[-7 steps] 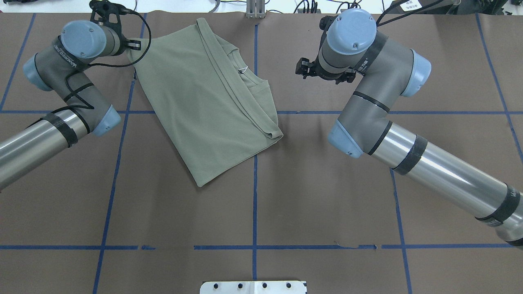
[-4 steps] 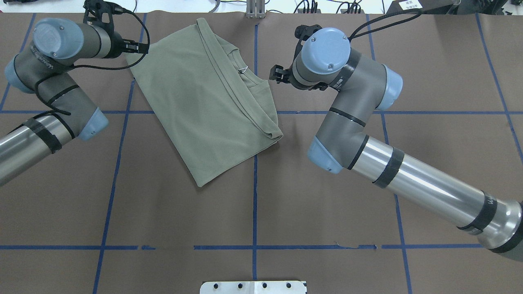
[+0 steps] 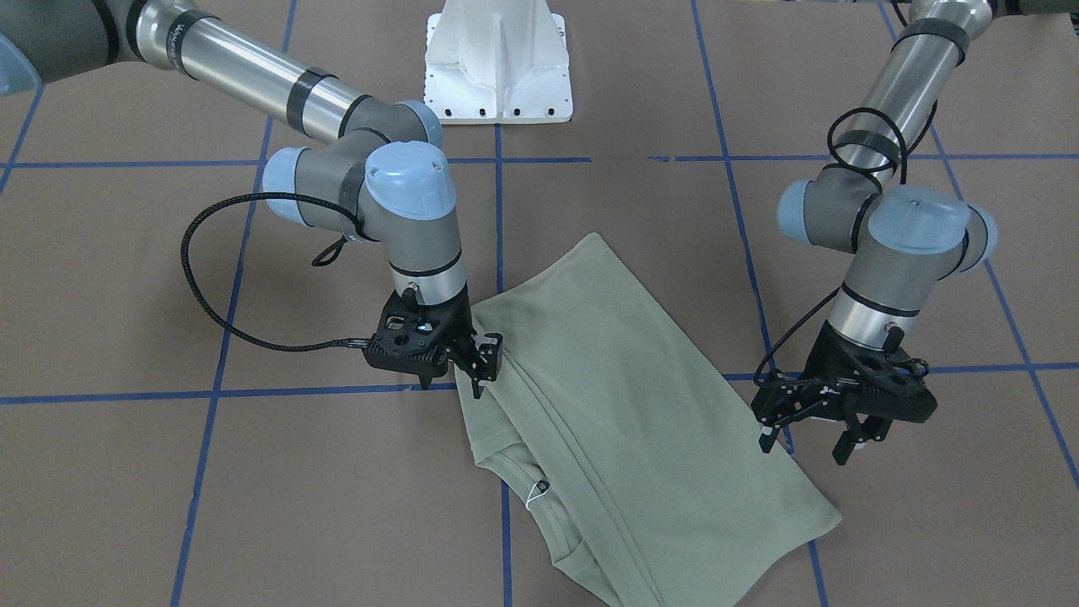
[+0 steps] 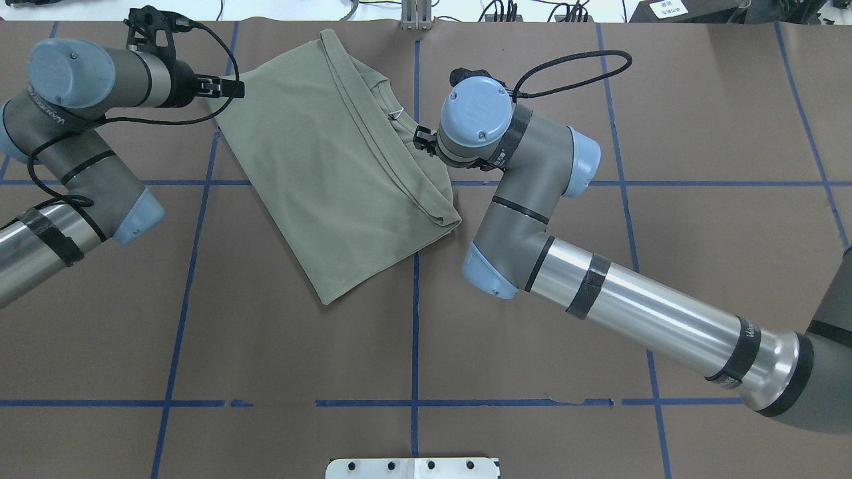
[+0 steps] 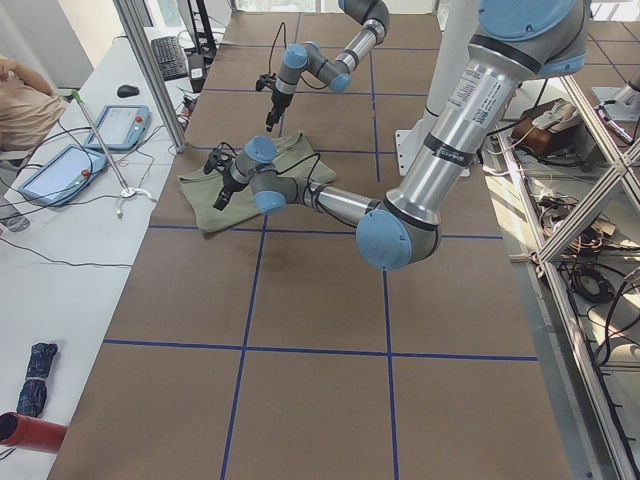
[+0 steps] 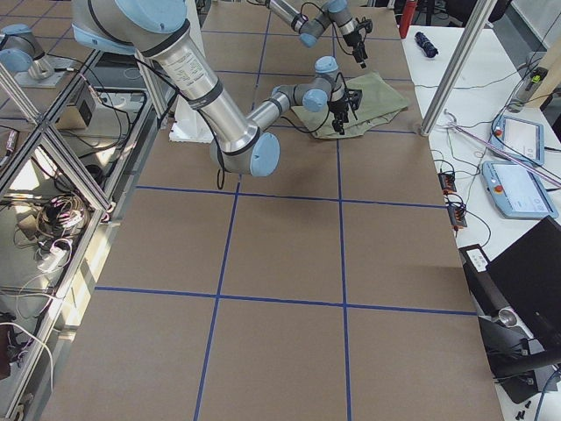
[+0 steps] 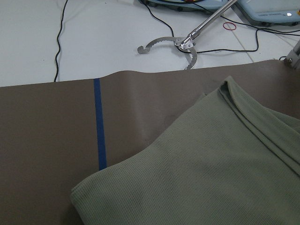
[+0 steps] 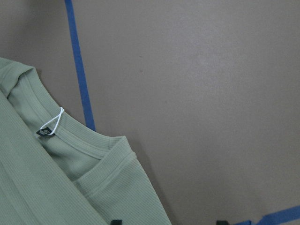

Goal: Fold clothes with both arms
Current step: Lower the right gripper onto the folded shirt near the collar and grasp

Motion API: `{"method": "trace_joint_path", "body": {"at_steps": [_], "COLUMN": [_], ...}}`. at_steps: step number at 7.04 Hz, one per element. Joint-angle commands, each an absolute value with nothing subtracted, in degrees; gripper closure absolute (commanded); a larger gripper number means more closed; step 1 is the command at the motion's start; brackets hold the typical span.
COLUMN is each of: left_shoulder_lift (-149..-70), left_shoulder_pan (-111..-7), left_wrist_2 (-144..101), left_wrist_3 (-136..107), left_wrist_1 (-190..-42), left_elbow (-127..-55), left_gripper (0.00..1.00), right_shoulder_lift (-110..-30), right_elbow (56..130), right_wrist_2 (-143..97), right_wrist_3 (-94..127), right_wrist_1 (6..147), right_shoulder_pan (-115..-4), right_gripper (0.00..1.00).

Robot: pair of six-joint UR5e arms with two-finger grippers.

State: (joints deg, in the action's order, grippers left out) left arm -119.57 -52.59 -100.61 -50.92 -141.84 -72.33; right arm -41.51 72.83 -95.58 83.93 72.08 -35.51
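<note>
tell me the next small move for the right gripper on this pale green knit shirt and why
Probably ease the right gripper down and close on the edge of the pale sage-green knit shirt beside its collar. Its jaws stand open astride that edge; the left gripper is open at the opposite corner.

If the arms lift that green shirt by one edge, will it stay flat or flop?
Likely floppy: the shirt lies limp in soft folded layers, so a lifted edge would probably drape and the fold may open. Probably light too, being thin ribbed knit. Pushed across the table, it seems likelier to bunch than slide whole.
</note>
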Motion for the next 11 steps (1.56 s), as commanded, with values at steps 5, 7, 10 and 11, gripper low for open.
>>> {"method": "trace_joint_path", "body": {"at_steps": [5,7,10,11], "left_shoulder_lift": [-119.5,-119.4,-119.4,-119.4], "left_shoulder_pan": [-51.5,-51.5,-51.2,-51.1], "left_wrist_2": [-100.6,-100.6,-100.6,-100.6], "left_wrist_3": [-51.1,-51.1,-51.2,-51.2], "left_wrist_1": [-141.9,-141.9,-141.9,-141.9], "left_elbow": [-72.2,-72.2,-72.1,-72.1], "left_gripper": [0.00,0.00,0.00,0.00], "right_shoulder_lift": [-42.6,-42.8,-42.7,-42.7], "right_elbow": [72.2,72.2,72.2,72.2], "right_wrist_2": [-95.1,-94.0,-94.0,-94.0], "right_wrist_3": [85.1,85.0,85.2,85.1], "right_wrist_1": [72.0,71.9,71.7,71.7], "right_shoulder_pan": [-32.0,-31.3,-31.3,-31.3], "right_gripper": [0.30,0.31,1.00,1.00]}}
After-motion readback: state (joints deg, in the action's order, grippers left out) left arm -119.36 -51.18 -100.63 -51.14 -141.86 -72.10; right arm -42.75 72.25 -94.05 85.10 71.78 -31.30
